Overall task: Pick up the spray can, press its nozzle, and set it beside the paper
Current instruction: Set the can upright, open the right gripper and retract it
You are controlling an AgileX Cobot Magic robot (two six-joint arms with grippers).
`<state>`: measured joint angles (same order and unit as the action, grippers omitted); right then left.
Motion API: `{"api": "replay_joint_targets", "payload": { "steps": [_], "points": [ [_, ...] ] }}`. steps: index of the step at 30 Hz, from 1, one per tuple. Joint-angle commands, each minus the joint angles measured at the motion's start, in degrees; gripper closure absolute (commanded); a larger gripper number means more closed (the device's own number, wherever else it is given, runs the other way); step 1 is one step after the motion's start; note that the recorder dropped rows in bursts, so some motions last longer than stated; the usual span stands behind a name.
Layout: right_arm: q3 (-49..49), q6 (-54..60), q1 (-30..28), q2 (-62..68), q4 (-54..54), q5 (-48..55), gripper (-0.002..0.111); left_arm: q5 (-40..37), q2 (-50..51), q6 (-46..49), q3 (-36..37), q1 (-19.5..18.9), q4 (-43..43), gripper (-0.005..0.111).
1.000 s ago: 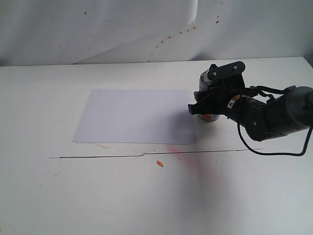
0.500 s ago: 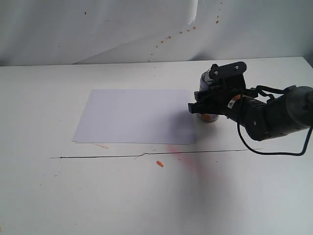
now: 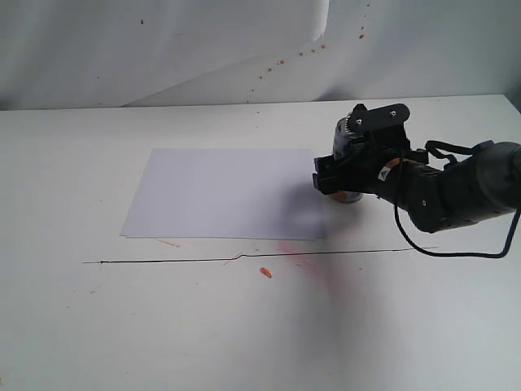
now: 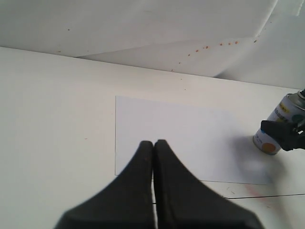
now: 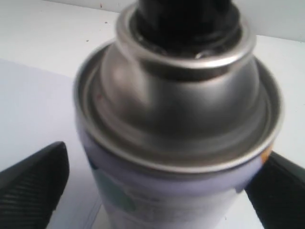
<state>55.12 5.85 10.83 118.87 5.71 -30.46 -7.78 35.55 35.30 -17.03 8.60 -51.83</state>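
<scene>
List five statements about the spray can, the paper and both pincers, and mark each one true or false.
1. The spray can stands on its base beside the paper. True.
2. The left pincer is open. False: it is shut and holds nothing.
3. The right pincer is open, with the can between its jaws. True.
4. The nozzle is red. False: it is black.
5. The paper is crumpled into a ball. False: it lies flat on the table.
</scene>
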Motion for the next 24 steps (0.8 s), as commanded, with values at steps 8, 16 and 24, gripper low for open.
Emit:
{"api": "replay_joint_targets", "payload": {
  "steps": [8, 16, 24],
  "points": [
    [0.3, 0.1, 0.1, -11.1, 0.7, 15.0, 0.018, -0.1, -0.5, -0.6, 0.2, -0.1, -0.3, 0.107],
    [-5.5, 0.1, 0.1, -20.7, 2.4, 19.5, 0.018, -0.1, -0.5, -0.6, 0.2, -0.1, -0.3, 0.107],
    [-15.6, -0.1, 0.1, -41.4, 9.5, 32.7, 0.038, -0.1, -0.5, -0.6, 0.2, -0.1, -0.3, 0.107]
  ]
}}
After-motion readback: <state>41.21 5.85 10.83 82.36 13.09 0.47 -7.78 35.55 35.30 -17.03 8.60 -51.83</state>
